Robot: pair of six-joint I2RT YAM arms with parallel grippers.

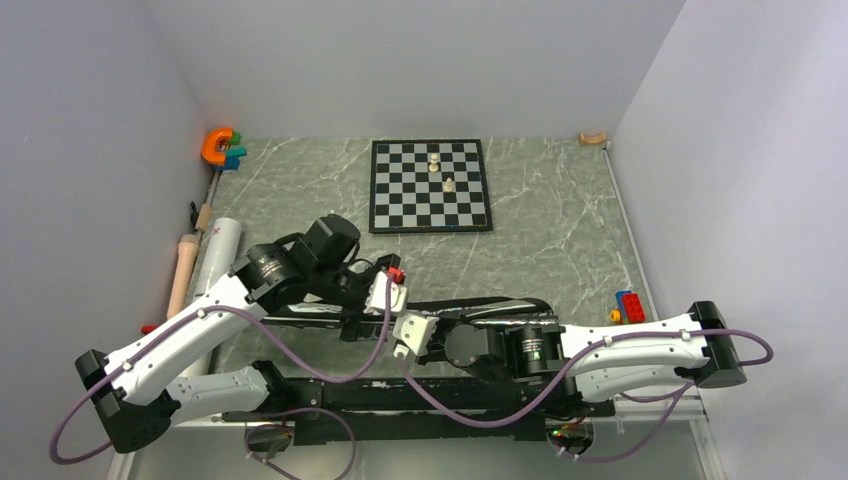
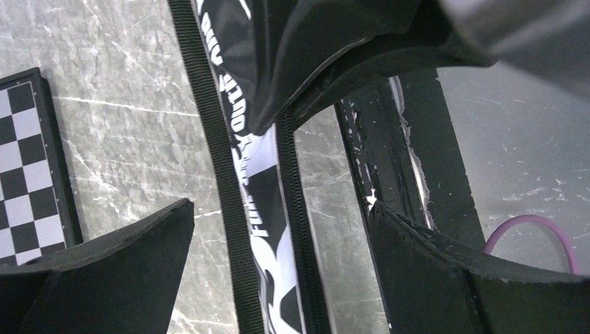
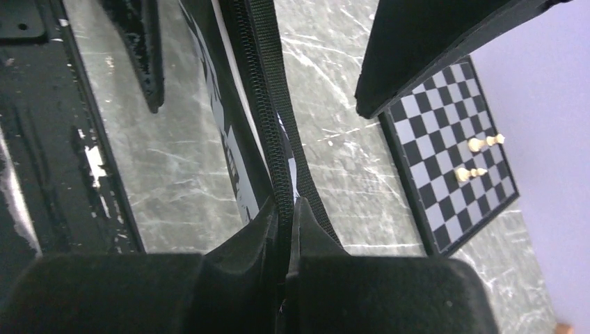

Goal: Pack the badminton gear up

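Observation:
The black racket-shaped bag lies across the near middle of the table, mostly under my two arms. My left gripper is open over it. In the left wrist view its jaws stand wide apart on either side of the bag's lettered strip, zipper and webbing strap, touching none of them. My right gripper is shut on the bag's zipper edge, pinched between the fingers. The long white tube lies at the left wall. No rackets or shuttlecocks show.
The chessboard with two pale pieces lies at the back middle. A beige wooden rod lies beside the tube. An orange, green and blue toy is at the back left. Red and blue blocks are at the right edge.

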